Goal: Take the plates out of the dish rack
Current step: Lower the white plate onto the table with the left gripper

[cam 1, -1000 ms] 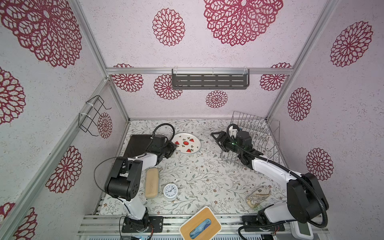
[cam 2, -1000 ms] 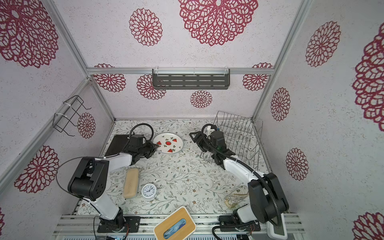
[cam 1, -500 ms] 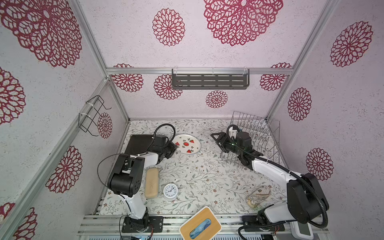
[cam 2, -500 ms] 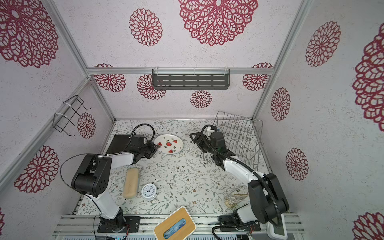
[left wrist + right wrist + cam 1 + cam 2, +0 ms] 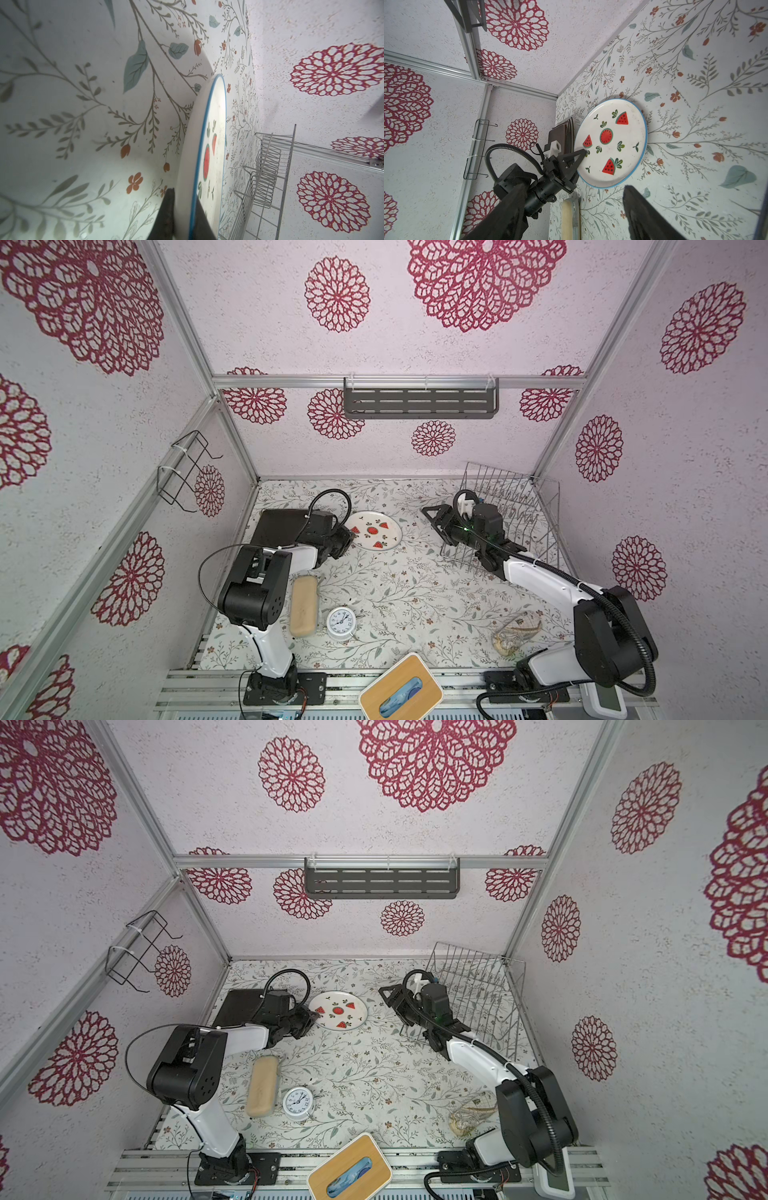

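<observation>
Since one second ago my left arm has raised its elbow a little, while my left gripper (image 5: 349, 537) has stayed at the rim of the round plate (image 5: 376, 531). My right arm has almost not moved.

Nearest, at the front edge of the table (image 5: 395, 585), stands a tissue box (image 5: 401, 691) with a wooden lid. Behind it an alarm clock (image 5: 340, 623) and a beige oblong block (image 5: 304, 605) lie just beside each other.

Further in, my left gripper is clenched on the rim of the round plate with watermelon slices. In the left wrist view one finger (image 5: 168, 214) is under the rim and the other is over it. The plate is on the table, left of the middle. I cannot tell if its gripped edge is lifted. A dark plate (image 5: 278, 526) lies flat just beside it, near the left wall.

My right gripper (image 5: 436, 524) is released, its fingers wide apart with nothing between them. It hangs between the round plate and the dish rack (image 5: 519, 510), close to the rack's left side. The rack stands in the far right corner.

Farthest, a dark grey shelf (image 5: 419, 403) hangs on the back wall, and a black wire basket (image 5: 183, 472) on the left wall.
</observation>
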### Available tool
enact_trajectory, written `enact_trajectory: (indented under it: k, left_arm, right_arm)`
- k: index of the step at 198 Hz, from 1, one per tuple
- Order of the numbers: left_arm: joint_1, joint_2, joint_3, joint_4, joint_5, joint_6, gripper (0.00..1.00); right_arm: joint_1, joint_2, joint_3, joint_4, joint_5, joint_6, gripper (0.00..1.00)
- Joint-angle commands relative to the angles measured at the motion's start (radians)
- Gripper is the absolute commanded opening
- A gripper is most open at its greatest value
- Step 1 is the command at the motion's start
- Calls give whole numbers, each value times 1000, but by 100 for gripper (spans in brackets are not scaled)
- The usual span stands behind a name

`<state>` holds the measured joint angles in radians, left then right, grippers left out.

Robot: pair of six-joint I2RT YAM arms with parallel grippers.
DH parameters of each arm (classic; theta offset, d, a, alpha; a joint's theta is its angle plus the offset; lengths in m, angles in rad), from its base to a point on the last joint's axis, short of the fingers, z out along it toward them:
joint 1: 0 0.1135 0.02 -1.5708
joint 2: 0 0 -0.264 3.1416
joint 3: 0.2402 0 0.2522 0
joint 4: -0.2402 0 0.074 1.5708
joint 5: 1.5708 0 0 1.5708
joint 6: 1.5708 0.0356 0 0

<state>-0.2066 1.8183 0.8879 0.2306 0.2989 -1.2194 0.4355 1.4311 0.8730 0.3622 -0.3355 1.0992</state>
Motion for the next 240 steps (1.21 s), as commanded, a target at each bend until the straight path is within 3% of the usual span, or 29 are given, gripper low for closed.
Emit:
enact_trajectory:
  k: [1, 48, 95, 240]
  left_arm:
    - [6, -13, 36, 98, 22, 3, 16]
    - [6, -14, 36, 83, 20, 6, 20]
    - [6, -26, 31, 59, 13, 12, 38]
    - [18, -8, 37, -16, 8, 44, 55]
  right_arm:
    - [4, -52, 25, 21, 23, -19, 77]
    - [2, -51, 27, 15, 21, -22, 77]
    - [2, -48, 30, 17, 23, -23, 77]
    - [-2, -28, 24, 27, 16, -19, 78]
